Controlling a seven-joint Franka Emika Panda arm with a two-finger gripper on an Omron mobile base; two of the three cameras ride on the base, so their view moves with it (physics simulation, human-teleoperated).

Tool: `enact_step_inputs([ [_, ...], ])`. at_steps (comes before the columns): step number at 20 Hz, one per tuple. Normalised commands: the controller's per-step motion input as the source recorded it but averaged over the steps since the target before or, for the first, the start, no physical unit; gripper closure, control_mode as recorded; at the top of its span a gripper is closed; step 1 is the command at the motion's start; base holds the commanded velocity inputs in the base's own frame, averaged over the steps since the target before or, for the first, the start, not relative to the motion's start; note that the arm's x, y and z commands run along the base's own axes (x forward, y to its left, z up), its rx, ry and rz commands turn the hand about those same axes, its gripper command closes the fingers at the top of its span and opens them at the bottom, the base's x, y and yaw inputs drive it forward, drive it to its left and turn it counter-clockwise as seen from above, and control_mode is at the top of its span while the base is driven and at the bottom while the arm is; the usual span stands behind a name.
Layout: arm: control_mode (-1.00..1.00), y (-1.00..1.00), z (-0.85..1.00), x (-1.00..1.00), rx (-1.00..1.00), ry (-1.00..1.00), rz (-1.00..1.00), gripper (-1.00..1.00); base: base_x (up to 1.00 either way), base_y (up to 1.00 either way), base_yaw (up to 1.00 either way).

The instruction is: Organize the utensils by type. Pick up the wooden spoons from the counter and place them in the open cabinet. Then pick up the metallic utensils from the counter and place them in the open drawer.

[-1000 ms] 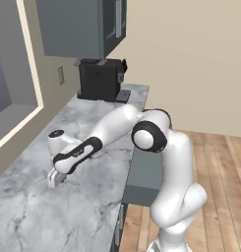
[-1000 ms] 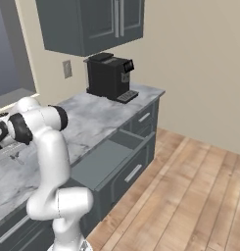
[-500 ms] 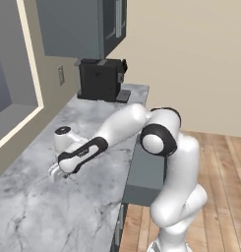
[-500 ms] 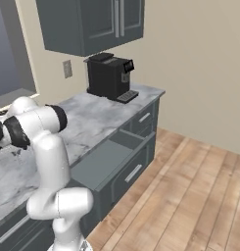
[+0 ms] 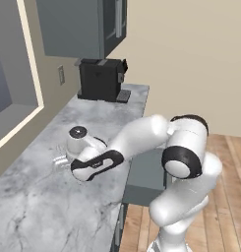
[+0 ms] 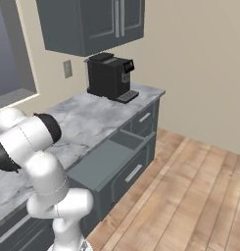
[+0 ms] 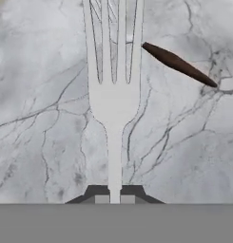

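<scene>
My gripper is shut on the handle of a silvery metal fork, whose tines point away from me over the marble counter. Just right of the tines lies a slim dark-brown piece; I cannot tell what it is. In the left base view the gripper hangs low over the counter, near its wall side. The drawer stands pulled out below the counter, and from the left it shows as a drawer beside my arm. The upper cabinet hangs above.
A black coffee machine stands at the counter's far end, under the cabinet. A wall outlet sits beside it. A window lines the wall on the left. Wooden floor lies to the right.
The hand has drifted a little along the counter toward the coffee machine and risen slightly, still gripping the fork. The elbow has swung out over the drawer.
</scene>
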Motion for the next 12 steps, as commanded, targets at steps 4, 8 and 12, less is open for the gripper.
enact_step_inputs([
  [4, -1.00, -0.25, 0.63, -0.09, 0.23, -0.21, -0.59, 1.00, 0.00, 0.00, 0.00],
  [8, -1.00, -0.45, 0.73, -0.23, 0.20, -0.10, -0.55, 1.00, 0.00, 0.00, 0.00],
  [12, -1.00, -0.78, 0.83, -0.10, 0.15, 0.00, -0.39, 1.00, 0.00, 0.00, 0.00],
])
